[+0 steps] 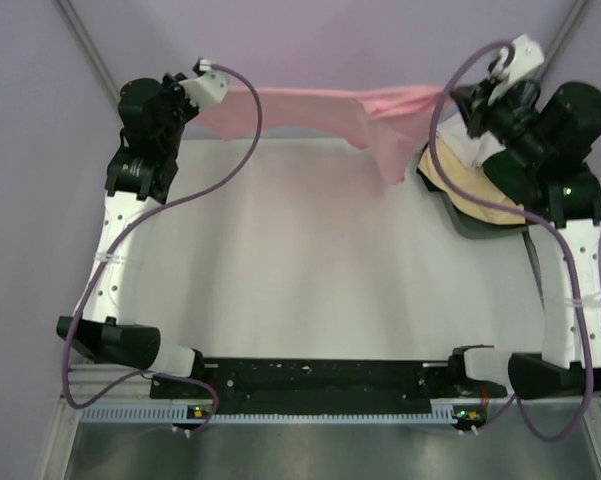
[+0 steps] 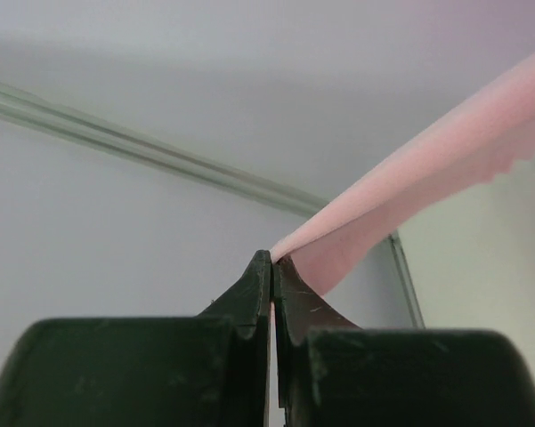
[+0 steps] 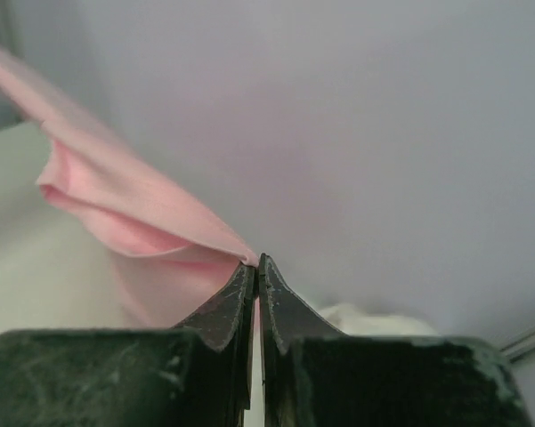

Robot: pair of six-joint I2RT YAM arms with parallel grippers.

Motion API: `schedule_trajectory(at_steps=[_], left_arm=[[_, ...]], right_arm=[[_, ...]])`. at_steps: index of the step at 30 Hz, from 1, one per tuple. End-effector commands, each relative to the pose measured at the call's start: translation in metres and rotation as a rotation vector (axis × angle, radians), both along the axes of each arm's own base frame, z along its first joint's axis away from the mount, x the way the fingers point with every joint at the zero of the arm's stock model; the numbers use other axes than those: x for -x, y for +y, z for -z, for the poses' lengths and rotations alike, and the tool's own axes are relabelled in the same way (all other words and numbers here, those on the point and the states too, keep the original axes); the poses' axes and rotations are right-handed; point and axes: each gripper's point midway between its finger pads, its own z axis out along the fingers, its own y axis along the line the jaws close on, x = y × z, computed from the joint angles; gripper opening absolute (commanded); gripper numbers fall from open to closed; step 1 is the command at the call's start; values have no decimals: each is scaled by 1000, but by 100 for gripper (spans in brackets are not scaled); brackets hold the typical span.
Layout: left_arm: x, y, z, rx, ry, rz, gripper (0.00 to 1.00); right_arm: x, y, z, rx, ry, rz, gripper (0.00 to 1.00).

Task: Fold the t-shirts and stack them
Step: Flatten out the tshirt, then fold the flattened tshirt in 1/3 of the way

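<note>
Along the far edge of the counter [image 1: 310,260], a light pink t-shirt [image 1: 300,108] hangs stretched in the air between the two arms, running as a long band from left to right in front of the pale back wall [image 1: 330,40]. The left gripper [image 2: 271,260] is pinched tight on the shirt's left end; in the left wrist view its dark fingers meet with only a sliver of pink cloth between them, and the fabric rises away up and to the right. The right gripper [image 3: 256,260] is clamped on the other end in the same way, its fingers closed together on a corner of the cloth, which falls away to the left in soft rolled folds. Near that right end, seen from above, a loose part of the pink shirt sags lower than the rest and droops toward the counter. Just beside it, at the right rear of the counter and partly hidden under the right arm, lies a pale tan t-shirt [image 1: 475,190] in a rounded heap, with a patch of white cloth [image 1: 472,150] showing on top of it. Both arms reach well forward from their bases at the near edge.
</note>
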Motion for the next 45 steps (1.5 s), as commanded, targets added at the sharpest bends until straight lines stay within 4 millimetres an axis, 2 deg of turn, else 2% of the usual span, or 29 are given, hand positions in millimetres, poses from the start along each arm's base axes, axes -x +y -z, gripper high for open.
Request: schedule_trajectory(at_steps=[1, 2, 4, 5, 7, 10, 14, 18, 20, 22, 27, 30, 34, 36, 42, 45], left_arm=[[39, 7, 110, 28, 351, 18, 0], [55, 8, 135, 22, 435, 20, 0], [90, 14, 193, 4, 632, 20, 0], [108, 15, 214, 5, 714, 25, 0], [145, 18, 261, 14, 890, 33, 0], [189, 22, 318, 26, 1084, 22, 0], [239, 33, 375, 18, 1258, -25, 0], [268, 42, 403, 13, 1346, -63, 0], [270, 44, 410, 13, 1353, -74, 0], [261, 46, 411, 7, 1319, -81, 0], [217, 37, 401, 37, 1190, -45, 0], [200, 35, 405, 36, 1160, -31, 0], [190, 38, 414, 23, 1154, -49, 0], [185, 38, 417, 24, 1147, -53, 0], [167, 34, 424, 66, 1147, -71, 0], [160, 35, 430, 78, 1152, -97, 0]], right_arm=[[74, 46, 131, 74, 245, -286, 0], [95, 59, 160, 68, 298, -345, 0], [141, 89, 206, 64, 410, -482, 0], [162, 104, 227, 61, 483, -546, 0], [196, 126, 260, 46, 647, -633, 0], [232, 145, 305, 21, 883, -709, 0], [266, 152, 353, -24, 1229, -686, 0], [289, 141, 386, 1, 1437, -650, 0], [289, 136, 399, 23, 1484, -588, 0], [280, 133, 411, 53, 1491, -521, 0], [223, 115, 439, 54, 1497, -248, 0], [192, 109, 444, 29, 1462, -172, 0], [153, 106, 438, 163, 1316, -165, 0], [139, 103, 442, 234, 1277, -163, 0], [111, 92, 459, 313, 1280, -136, 0], [95, 85, 458, 324, 1255, -107, 0]])
